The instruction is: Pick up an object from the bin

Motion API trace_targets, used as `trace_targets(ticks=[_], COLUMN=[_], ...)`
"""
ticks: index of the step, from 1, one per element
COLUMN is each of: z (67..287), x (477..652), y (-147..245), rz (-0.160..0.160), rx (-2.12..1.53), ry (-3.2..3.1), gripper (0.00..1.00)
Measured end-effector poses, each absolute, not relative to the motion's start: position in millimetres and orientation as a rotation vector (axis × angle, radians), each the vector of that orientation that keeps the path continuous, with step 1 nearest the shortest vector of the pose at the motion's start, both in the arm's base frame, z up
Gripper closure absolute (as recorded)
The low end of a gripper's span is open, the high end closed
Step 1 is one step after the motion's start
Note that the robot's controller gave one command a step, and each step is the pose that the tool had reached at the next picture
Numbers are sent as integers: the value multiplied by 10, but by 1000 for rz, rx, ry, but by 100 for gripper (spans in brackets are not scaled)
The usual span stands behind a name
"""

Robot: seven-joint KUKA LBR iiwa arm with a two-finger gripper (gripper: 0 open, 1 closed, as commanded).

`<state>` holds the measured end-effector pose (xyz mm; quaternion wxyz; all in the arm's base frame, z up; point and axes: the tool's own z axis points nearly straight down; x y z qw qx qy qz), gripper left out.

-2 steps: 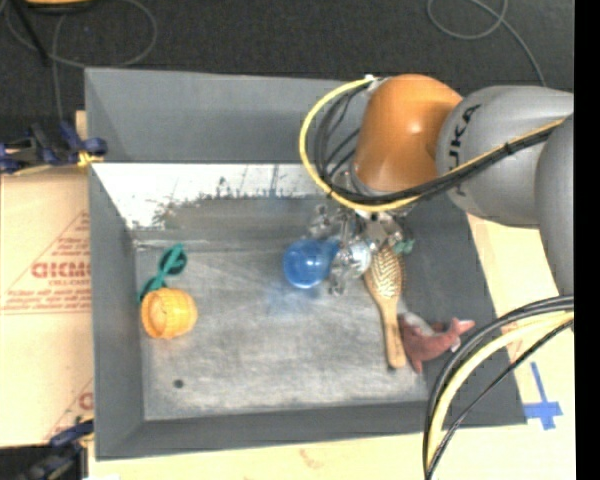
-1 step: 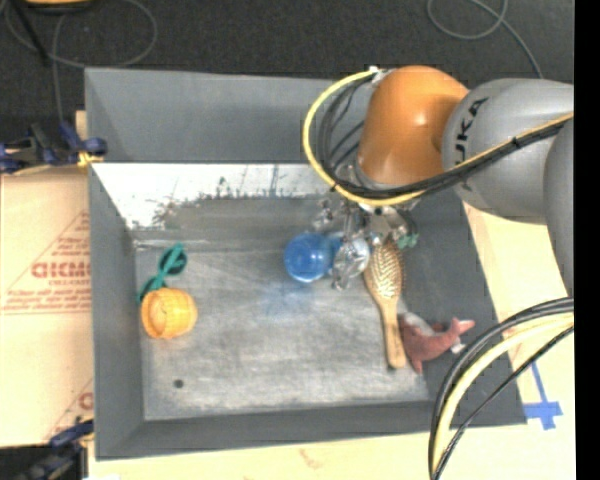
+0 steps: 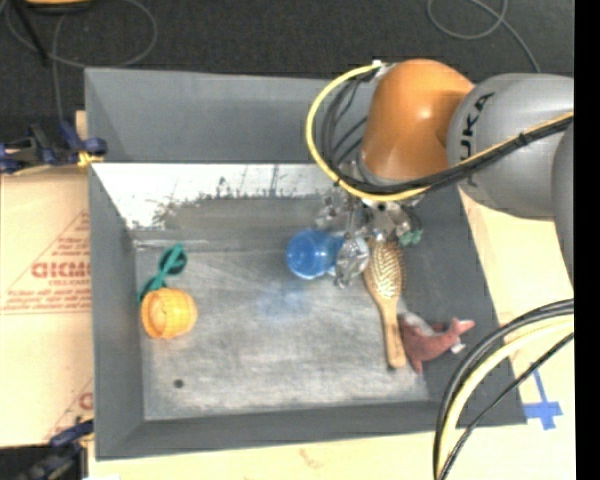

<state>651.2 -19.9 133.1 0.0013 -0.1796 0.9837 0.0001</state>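
Observation:
My gripper (image 3: pixel 352 248) hangs below the orange wrist cover at the bin's back right, its metal fingers just right of a blue ball (image 3: pixel 308 255) and touching or nearly touching it. The ball rests on the bin floor and is not between the fingers. A wooden hairbrush (image 3: pixel 387 290) lies directly under and to the right of the gripper, bristle head up at the back, handle pointing to the front. A small dark-red toy animal (image 3: pixel 432 340) lies at the end of the brush handle.
An orange ball-like toy with a green loop (image 3: pixel 167 306) sits at the left side of the bin floor. Bare floor lies between it and the blue ball. The arm and its cables cover the bin's back right corner.

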Motion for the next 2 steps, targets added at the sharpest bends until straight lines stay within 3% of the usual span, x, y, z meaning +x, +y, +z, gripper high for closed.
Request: trace_targets(ticks=[2], z=[1604], x=[6523], y=[-207], rz=[-3], rx=[-561], ry=[3085], gripper=[100])
